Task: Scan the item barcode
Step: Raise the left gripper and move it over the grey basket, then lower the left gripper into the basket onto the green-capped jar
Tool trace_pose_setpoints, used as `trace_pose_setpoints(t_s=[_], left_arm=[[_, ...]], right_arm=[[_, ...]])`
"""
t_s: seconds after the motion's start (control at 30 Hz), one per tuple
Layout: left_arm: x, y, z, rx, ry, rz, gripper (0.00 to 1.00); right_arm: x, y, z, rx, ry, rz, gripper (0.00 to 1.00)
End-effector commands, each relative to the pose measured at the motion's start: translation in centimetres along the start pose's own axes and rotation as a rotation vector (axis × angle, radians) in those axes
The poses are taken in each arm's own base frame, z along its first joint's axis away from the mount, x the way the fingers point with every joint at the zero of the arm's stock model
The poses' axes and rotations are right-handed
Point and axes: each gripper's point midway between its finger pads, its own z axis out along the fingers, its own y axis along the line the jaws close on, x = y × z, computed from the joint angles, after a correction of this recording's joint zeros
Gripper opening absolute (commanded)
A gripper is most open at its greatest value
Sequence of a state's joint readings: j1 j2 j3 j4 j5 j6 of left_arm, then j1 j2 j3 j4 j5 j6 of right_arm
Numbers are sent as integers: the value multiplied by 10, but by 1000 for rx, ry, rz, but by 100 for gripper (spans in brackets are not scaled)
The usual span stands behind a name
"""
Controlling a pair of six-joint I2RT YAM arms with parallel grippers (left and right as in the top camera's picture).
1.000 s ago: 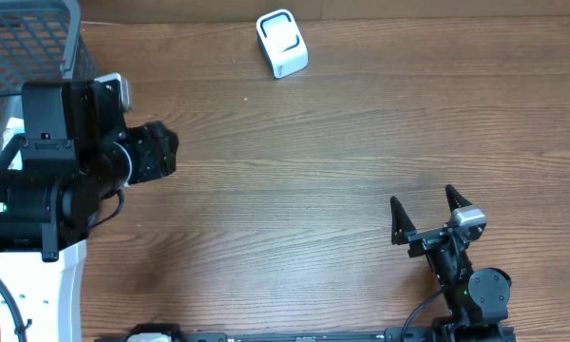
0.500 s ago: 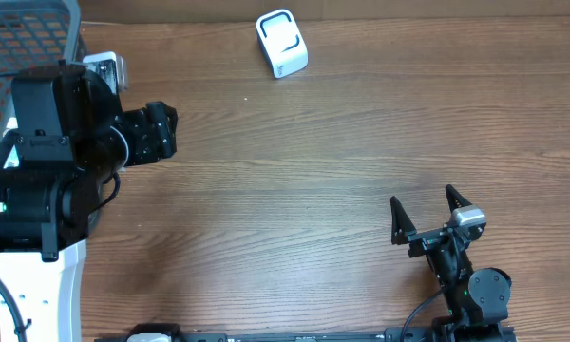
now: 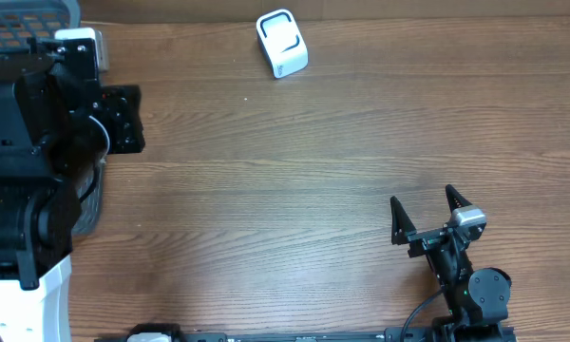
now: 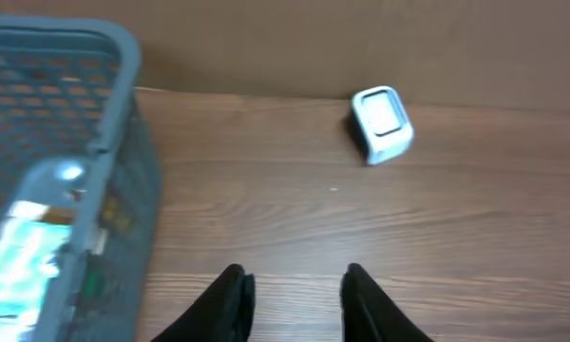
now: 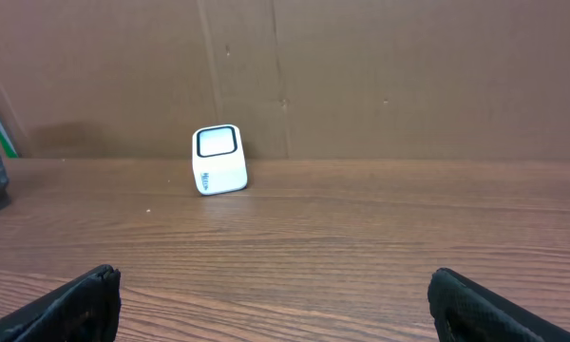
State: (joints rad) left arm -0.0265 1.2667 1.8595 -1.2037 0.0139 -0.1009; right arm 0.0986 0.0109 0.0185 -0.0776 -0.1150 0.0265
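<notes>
- Biggest first: brown wood-grain table [image 3: 313, 161], carrying everything else.
- Next up, bulky black left arm [image 3: 38, 152], moving over the far left edge and hiding most of the basket in the overhead view.
- Then the grey-blue plastic mesh basket [image 4: 123, 57], upright in the far left corner, partly under that arm.
- At the arm's tip, left gripper [image 4: 294, 274], hanging just beside the basket over bare wood. Black fingers parted by a modest gap, pinching nothing.
- Over at the near right, well apart from all that, right gripper [image 3: 422, 198]. Spread wide, empty, facing the far edge.
- Small white boxy barcode scanner [image 3: 282, 43] with a pale, dark-rimmed window on top, standing alone near the far edge of the table, well clear of the basket.
- Smallest and fuzziest: pale glossy packet with a cyan tint [image 4: 24, 252], at the basket's near wall in the left wrist view. Probably the item to scan and probably inside the basket, but too blurred to say for sure. No barcode visible.
- Handling guess: looks light, thin and a bit slippery, more like soft film than anything rigid. Best to pinch gently by an edge or seam, keeping the printed face uncovered for the scanner. Some risk of snagging on the mesh on the way out.
</notes>
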Motion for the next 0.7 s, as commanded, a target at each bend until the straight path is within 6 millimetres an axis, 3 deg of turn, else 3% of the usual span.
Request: trace_pose_setpoints(t_s=[0.0, 0.2, 0.27, 0.3, 0.47, 0.63, 0.67], left_arm=[[-8, 32, 2, -198, -14, 45, 27], [-13, 66, 8, -347, -16, 18, 39], [-20, 82, 10, -385, -39, -14, 59], [-26, 93, 11, -411, -58, -33, 63], [-46, 144, 7, -514, -147, -123, 75], [-41, 175, 15, -484, -131, -189, 86], [-37, 182, 18, -479, -116, -206, 92]], right_arm=[[2, -3, 0, 13, -2, -2, 100], [2, -3, 0, 13, -2, -2, 100], [2, -3, 0, 13, -2, -2, 100], [2, -3, 0, 13, -2, -2, 100], [2, -3, 0, 13, -2, -2, 100], [2, -3, 0, 13, -2, -2, 100], [2, -3, 0, 13, -2, -2, 100]])
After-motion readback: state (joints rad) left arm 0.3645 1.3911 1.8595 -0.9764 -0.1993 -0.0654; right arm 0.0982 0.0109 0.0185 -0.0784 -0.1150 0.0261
